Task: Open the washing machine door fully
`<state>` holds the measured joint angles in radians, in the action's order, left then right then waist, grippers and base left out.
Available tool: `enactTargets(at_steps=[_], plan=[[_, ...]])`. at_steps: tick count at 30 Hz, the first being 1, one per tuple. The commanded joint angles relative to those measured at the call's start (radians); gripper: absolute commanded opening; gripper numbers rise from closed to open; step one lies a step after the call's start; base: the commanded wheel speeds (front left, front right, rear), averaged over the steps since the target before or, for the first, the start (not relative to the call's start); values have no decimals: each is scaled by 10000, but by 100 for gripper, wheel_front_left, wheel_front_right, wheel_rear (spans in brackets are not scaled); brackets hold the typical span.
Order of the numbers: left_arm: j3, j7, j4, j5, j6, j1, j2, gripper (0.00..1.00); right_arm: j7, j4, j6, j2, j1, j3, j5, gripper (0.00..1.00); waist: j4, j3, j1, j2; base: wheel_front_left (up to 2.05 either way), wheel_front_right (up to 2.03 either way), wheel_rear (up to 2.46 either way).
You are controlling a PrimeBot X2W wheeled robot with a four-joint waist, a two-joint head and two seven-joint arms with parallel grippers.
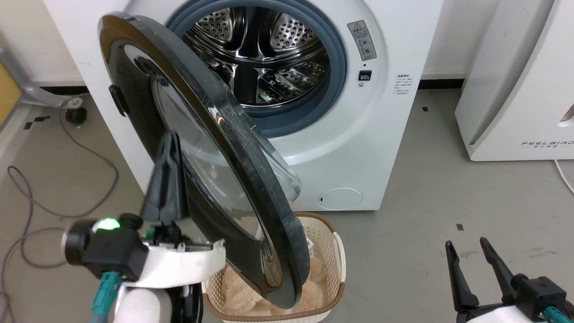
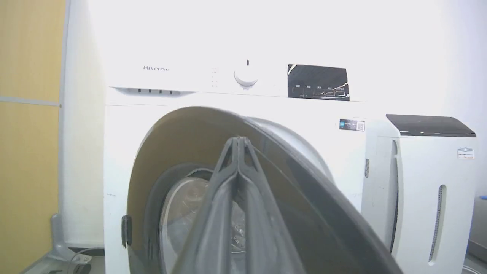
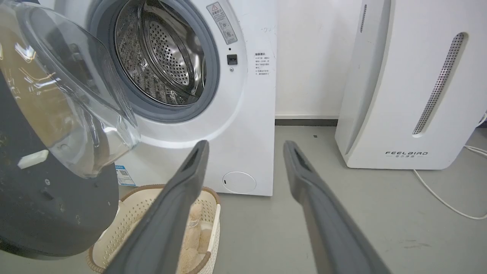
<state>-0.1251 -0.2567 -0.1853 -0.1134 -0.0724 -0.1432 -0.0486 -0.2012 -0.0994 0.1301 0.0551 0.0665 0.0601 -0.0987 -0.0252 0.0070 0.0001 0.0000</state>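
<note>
The white washing machine [image 1: 358,148] stands ahead with its steel drum [image 1: 269,49] exposed inside the grey rubber ring. The washing machine door [image 1: 244,139], a glossy black disc with a bulging glass bowl, stands about half open, hinged at the left and swung out toward me. My left gripper [image 1: 170,137] is shut with nothing between its fingers, and its tips are up against the door's outer face [image 2: 171,144]; contact is unclear. The left gripper [image 2: 237,140] points at the washing machine [image 2: 121,152]. My right gripper [image 1: 466,246] hangs open at the lower right, apart from the door [image 3: 45,198].
A cream laundry basket [image 1: 329,251] with peach cloth sits on the floor under the door's lower edge. The white FEELBIRD appliance [image 1: 515,89] stands to the right of the washer. Grey cables [image 1: 45,188] lie on the floor at the left.
</note>
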Motion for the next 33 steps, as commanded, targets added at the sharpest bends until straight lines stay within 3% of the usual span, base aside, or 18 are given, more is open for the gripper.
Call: enactTargets(at_steps=[1,13,14,22,33], plan=[[-63,-51,-261,84,-76,-171,-24,0,-68,-42,6,-48,-102,4,-98,100,-16,-13,-1,0,0,0,0],[-1584,-51,-3218,500,-86,-1446,-18,0,-141,-371,6,-48,-116,-15,-314,100,-192,-61,-1,0,0,0,0],[-2196,-51,-3430,472,-34,-1576,-18,0,-149,-428,6,-49,-146,-34,-350,100,-225,-42,-1,0,0,0,0],[-4017,185,-2476,67,345,-932,-17,0,-174,-601,6,-49,-201,-82,-456,100,-279,-13,-1,0,0,0,0],[-5426,1592,-997,-752,680,874,-274,0,-246,-755,6,-49,-234,-53,-565,100,-245,28,-1,0,0,0,0]])
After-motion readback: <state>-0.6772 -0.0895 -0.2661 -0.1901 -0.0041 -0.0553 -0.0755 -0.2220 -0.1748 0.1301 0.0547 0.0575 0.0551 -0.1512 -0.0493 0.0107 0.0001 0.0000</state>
